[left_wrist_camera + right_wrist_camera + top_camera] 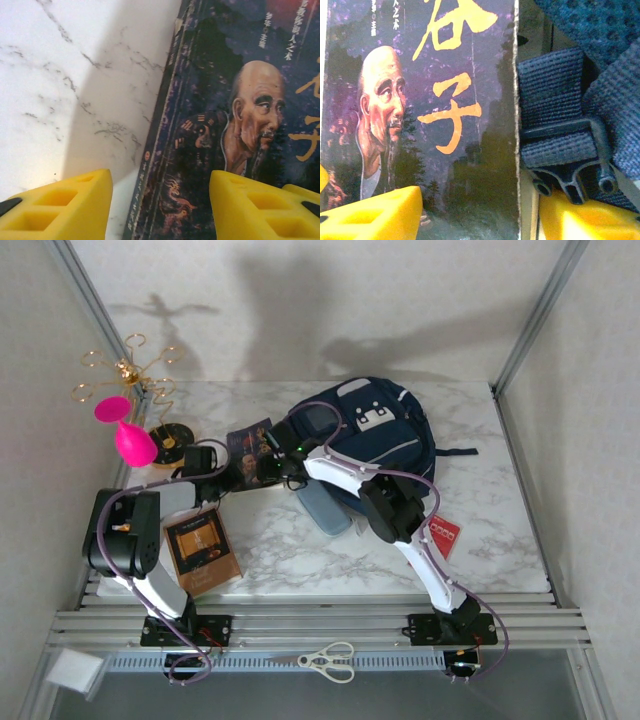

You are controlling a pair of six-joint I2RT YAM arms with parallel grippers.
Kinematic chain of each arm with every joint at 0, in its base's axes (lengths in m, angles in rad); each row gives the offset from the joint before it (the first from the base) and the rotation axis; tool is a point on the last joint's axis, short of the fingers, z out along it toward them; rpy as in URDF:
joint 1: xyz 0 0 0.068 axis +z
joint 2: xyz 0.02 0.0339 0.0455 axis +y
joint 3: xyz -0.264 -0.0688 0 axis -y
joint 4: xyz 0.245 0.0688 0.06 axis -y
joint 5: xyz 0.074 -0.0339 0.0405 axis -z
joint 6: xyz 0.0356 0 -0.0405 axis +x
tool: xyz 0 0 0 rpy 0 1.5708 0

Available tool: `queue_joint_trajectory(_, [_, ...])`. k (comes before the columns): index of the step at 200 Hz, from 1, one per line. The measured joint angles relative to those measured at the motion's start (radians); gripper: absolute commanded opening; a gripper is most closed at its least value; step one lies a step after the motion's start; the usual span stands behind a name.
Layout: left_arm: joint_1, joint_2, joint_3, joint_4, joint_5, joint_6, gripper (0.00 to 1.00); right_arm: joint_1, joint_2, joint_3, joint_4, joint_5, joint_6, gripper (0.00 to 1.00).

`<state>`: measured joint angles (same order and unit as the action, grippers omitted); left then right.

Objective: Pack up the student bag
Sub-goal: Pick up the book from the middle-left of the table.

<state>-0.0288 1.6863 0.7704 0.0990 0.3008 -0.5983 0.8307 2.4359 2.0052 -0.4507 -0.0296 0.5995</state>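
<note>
The navy student bag (375, 430) lies at the back middle of the marble table, its white patch facing up. Just left of it lies a dark book (252, 448) with a bald old man and orange characters on its cover (225, 125) (445, 125). My left gripper (230, 467) (161, 185) is open, its yellow fingers standing either side of the book's spine edge. My right gripper (270, 472) (480, 200) is open over the book's opposite edge. Its right finger (590, 220) sits under the bag's strap buckle (570, 165).
A grey-blue pencil case (325, 508) lies under the right arm. A brown book (200, 545) is at the front left and a red card (443, 535) at the front right. A pink glass (128, 435) and gold wire stand (130, 375) are at the back left. Scissors (330, 660) lie on the front rail.
</note>
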Motion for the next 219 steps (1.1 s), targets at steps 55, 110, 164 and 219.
queue_joint_trajectory(55, [0.011,0.01,-0.01,0.033,0.024,0.003,0.44,-0.014,0.016,0.029,-0.01,-0.058,-0.037,0.4])
queue_joint_trajectory(110, [0.013,0.007,-0.025,0.056,0.026,0.003,0.44,-0.037,0.016,0.031,-0.002,-0.076,-0.048,0.16])
queue_joint_trajectory(164, [0.013,-0.003,-0.032,0.059,0.026,0.003,0.45,-0.047,0.006,0.044,0.015,-0.104,-0.062,0.0])
queue_joint_trajectory(219, [0.015,-0.068,-0.05,0.029,0.027,-0.002,0.58,-0.055,-0.07,-0.013,0.081,-0.206,-0.058,0.0])
